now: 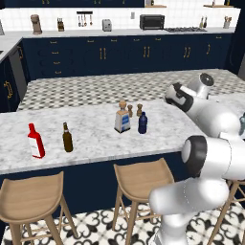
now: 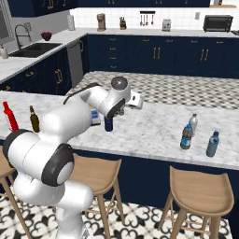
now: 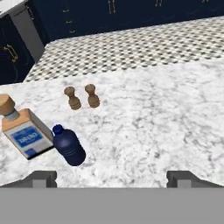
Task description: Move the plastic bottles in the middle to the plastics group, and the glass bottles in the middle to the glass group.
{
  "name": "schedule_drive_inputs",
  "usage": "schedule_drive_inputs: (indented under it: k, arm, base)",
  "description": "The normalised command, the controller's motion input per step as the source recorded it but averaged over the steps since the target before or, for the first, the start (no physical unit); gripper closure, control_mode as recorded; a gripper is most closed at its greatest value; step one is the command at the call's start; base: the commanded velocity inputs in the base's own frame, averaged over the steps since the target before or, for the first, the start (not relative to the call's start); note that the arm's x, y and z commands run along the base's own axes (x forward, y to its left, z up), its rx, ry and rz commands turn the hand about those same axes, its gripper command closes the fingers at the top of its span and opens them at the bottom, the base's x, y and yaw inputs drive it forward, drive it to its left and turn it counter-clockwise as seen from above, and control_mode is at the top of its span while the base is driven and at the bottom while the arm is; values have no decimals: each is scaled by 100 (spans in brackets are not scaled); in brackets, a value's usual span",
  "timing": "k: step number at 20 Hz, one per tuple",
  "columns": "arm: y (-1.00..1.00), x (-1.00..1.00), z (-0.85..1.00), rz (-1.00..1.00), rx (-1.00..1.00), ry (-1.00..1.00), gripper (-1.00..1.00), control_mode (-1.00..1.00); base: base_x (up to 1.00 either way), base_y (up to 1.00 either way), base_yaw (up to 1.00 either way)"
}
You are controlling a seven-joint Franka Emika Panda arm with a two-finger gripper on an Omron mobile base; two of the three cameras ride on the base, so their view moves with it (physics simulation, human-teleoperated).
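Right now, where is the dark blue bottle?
The dark blue bottle stands mid-counter in the left base view, just right of the cork-stoppered bottle, in front of two small wooden shakers.

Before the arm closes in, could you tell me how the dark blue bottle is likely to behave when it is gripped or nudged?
The dark blue bottle stands upright on a small base, so a sideways nudge could tip it; once down, its round body would probably roll. It looks like smooth plastic: likely light, perhaps slippery. The cork-stoppered bottle stands close beside it, so the open pincer may bump that one.
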Motion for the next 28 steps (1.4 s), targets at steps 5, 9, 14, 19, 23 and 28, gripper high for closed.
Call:
schedule_drive_inputs:
  k: [5, 9, 14, 19, 23, 28]
  arm:
    - [60, 0, -2, -2, 20, 0, -100, -100]
    - [62, 2, 0, -3, -10, 2, -100, -100]
    - [62, 0, -18, -2, -24, 7, -100, -100]
    - [41, 17, -33, 0, -14, 14, -100, -100]
    - [7, 15, -26, 0, -11, 4, -100, -100]
    - [-6, 9, -27, 0, 1, 0, -100, -100]
  base:
    - [0, 0, 0]
    - [0, 0, 0]
    - [0, 0, 0]
    - [0, 0, 0]
    - [0, 0, 0]
    - [0, 0, 0]
